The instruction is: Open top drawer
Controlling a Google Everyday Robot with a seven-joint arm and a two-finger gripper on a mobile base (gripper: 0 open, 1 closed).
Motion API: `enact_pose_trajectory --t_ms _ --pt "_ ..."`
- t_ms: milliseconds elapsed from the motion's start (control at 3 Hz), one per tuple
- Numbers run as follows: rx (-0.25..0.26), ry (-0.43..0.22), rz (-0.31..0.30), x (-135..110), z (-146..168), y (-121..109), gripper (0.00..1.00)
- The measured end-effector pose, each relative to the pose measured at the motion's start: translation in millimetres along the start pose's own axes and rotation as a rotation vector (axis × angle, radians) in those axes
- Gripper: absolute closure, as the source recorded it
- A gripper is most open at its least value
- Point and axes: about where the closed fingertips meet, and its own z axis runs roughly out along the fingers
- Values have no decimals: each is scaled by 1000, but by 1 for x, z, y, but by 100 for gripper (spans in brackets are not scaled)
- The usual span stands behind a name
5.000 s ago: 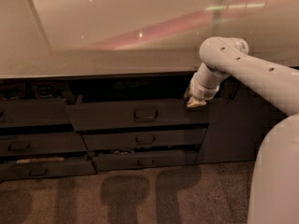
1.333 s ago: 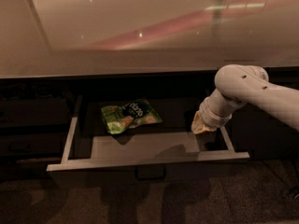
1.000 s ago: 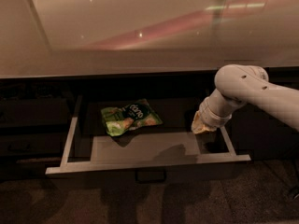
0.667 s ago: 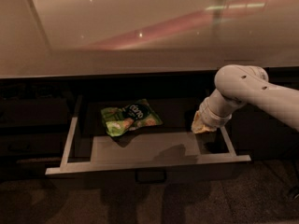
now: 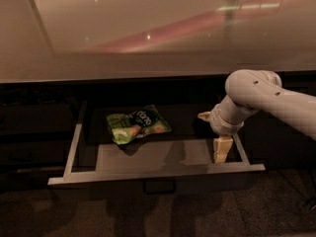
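The top drawer [image 5: 157, 173] stands pulled far out below the countertop, with its grey floor and thin side walls showing. Its dark loop handle [image 5: 159, 185] peeks out under the front edge. A green snack bag [image 5: 138, 125] lies inside at the back left. My gripper [image 5: 213, 132] hangs over the drawer's right inner side, next to the right wall, on the end of the white arm [image 5: 266, 95]. Its cream fingers [image 5: 221, 149] are spread apart and hold nothing.
A glossy beige countertop [image 5: 148, 33] runs above the drawer. Dark drawer fronts [image 5: 34, 132] sit to the left, and a dark cabinet front [image 5: 286, 142] to the right. Brown carpet [image 5: 98, 216] lies in front.
Five seconds ago the drawer was nearly closed with the gripper at its right top corner. Now it is pulled out wide. In the last second the arm has barely moved.
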Motion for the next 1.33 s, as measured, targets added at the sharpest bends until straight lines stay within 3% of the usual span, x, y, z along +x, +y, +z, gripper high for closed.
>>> enact_pose_trajectory --t_ms 667,1000,1333 --pt "-54 53 -125 -74 31 -3 0" --pt "-56 51 -126 -74 32 -1 0" --pt "-68 65 -162 -76 38 21 0"
